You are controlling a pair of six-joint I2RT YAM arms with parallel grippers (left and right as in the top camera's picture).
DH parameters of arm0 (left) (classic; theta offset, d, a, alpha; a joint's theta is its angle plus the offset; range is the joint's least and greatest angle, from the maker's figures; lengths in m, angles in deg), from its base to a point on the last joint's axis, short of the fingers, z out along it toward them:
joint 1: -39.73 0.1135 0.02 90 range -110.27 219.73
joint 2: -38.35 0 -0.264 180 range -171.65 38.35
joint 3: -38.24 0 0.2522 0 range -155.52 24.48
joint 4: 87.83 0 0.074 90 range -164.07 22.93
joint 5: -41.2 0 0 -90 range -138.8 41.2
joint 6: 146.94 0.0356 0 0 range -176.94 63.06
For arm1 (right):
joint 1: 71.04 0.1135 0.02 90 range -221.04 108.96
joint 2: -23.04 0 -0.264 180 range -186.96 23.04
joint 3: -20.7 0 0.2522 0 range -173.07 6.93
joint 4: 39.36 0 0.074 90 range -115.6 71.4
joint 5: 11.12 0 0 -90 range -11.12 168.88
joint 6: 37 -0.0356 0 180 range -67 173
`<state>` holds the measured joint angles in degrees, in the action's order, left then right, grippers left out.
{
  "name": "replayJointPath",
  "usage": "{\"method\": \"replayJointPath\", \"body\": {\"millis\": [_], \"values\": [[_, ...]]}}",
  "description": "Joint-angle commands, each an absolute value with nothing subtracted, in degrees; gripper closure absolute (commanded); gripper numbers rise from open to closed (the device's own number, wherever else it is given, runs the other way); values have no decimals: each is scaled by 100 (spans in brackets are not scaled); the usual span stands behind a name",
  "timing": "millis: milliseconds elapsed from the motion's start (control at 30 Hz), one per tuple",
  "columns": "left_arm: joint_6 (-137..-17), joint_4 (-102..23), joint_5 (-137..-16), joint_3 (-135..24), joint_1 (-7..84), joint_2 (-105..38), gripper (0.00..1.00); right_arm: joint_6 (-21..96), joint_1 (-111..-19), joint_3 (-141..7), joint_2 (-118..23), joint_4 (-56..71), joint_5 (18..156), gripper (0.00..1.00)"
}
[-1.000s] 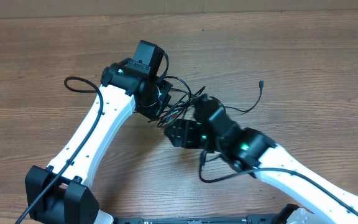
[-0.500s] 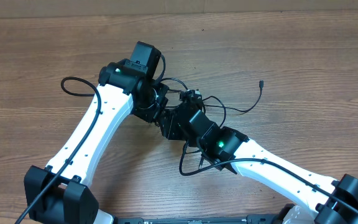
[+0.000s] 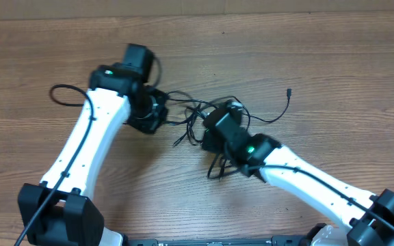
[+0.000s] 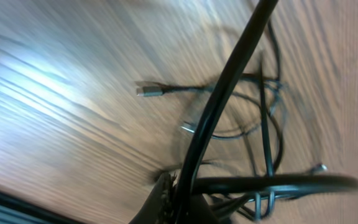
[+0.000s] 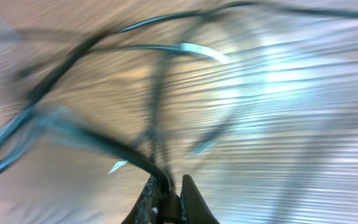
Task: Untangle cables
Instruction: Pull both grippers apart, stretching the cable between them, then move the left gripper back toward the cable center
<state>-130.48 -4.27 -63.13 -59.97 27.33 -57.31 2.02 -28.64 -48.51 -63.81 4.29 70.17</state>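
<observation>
The thin black cables (image 3: 195, 113) with small plug ends lie in a loose tangle at the middle of the brown wooden tabletop (image 3: 347, 61), between my two tools. One strand trails out to the right and ends in a small plug (image 3: 289, 91) toward the far side. My left tool (image 4: 171, 198), at the left of the tangle, is pressed together and pinches one strand, which runs straight up across its camera's view above more loops and a silver-tipped plug end. My right tool (image 5: 166, 202), at the right of the tangle, is likewise pressed together on a strand that curves away to the left. Both wrist views are blurred.
</observation>
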Motion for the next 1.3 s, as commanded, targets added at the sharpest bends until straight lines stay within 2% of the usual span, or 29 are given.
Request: {"method": "replayJointPath", "body": {"millis": [0, 167, 367, 533, 633, 667, 800, 867, 900, 933, 967, 1000, 1033, 1067, 1267], "values": [[-12226, -99, -5867, -5988, 3371, -5722, 95, 173, -3562, -4857, -6123, 919, 6534, 96], [-11361, 102, -5727, -5988, 4022, -5722, 96, 206, -4587, -4857, -6112, 1557, 6516, 96], [-10720, 96, -5487, -5988, 4271, -5722, 95, 237, -5544, -4857, -6112, 1876, 6510, 96], [-10714, 225, -4811, -5988, 4273, -5722, 96, 239, -6377, -4857, -6114, 1994, 6132, 96], [-10714, 262, -4689, -5988, 4271, -5722, 96, 243, -6845, -4857, -6114, 2038, 6396, 95], [-10742, 259, -4687, -5988, 4271, -5722, 95, 241, -6941, -4857, -6114, 2077, 6418, 92], [-11151, 244, -4761, -5988, 4263, -5722, 95, 239, -7122, -4857, -6119, 2106, 6654, 53], [-11212, 222, -4910, -5988, 4221, -5722, 85, 243, -7120, -4857, -6119, 2114, 6942, 35], [-11227, 218, -4997, -5988, 4193, -5722, 75, 243, -7102, -4857, -6119, 2132, 7122, 29], [-11229, 214, -5054, -5988, 4164, -5722, 61, 243, -7087, -4857, -6119, 2149, 7327, 24], [-11227, 216, -5102, -5988, 4131, -5722, 38, 241, -7074, -4857, -6119, 2149, 7467, 19], [-11227, 216, -5152, -5988, 4101, -5722, 10, 241, -7063, -4857, -6119, 2143, 7620, 13], [-11227, 216, -5187, -5988, 4066, -5722, 1, 239, -7061, -4857, -6119, 2141, 7762, 5], [-11227, 216, -5192, -5988, 4040, -5722, 0, 239, -7061, -4857, -6119, 2134, 7882, 0], [-11221, 329, -5303, -5988, 3946, -5722, 1, 239, -7063, -4857, -6119, 2272, 8158, 0]]}}
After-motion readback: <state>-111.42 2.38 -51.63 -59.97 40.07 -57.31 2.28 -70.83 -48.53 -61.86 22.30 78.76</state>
